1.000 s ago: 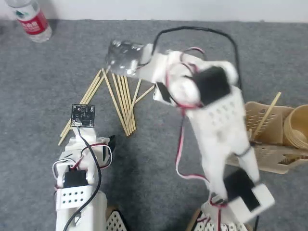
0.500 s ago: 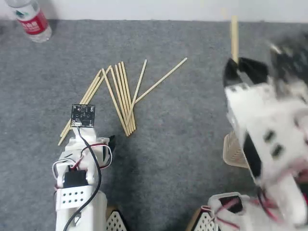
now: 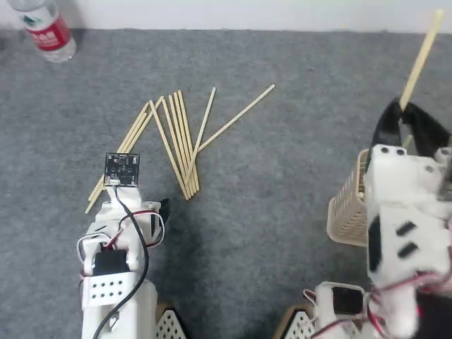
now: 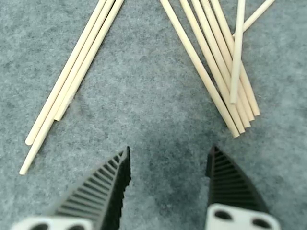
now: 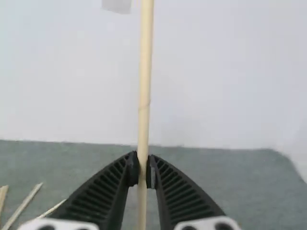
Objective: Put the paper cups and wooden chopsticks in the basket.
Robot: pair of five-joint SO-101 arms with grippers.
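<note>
Several wooden chopsticks [image 3: 180, 138] lie spread on the grey carpet left of centre, also seen as chopsticks [image 4: 216, 72] in the left wrist view. My left gripper [image 4: 168, 163] hovers open just short of them, nothing between its fingers. My right gripper [image 3: 405, 116] is at the right, above the beige basket [image 3: 347, 205], shut on one chopstick [image 3: 421, 56] that points up and away. In the right wrist view that chopstick [image 5: 144, 86] stands between the closed fingers of my right gripper [image 5: 142, 175].
A plastic water bottle [image 3: 44, 27] with a red label stands at the far left corner. A white wall runs along the back edge of the carpet. Bare carpet separates the chopstick pile from the basket.
The right arm has swung from the chopstick pile across to the right, carrying one chopstick to above the basket. The left arm has not moved.
</note>
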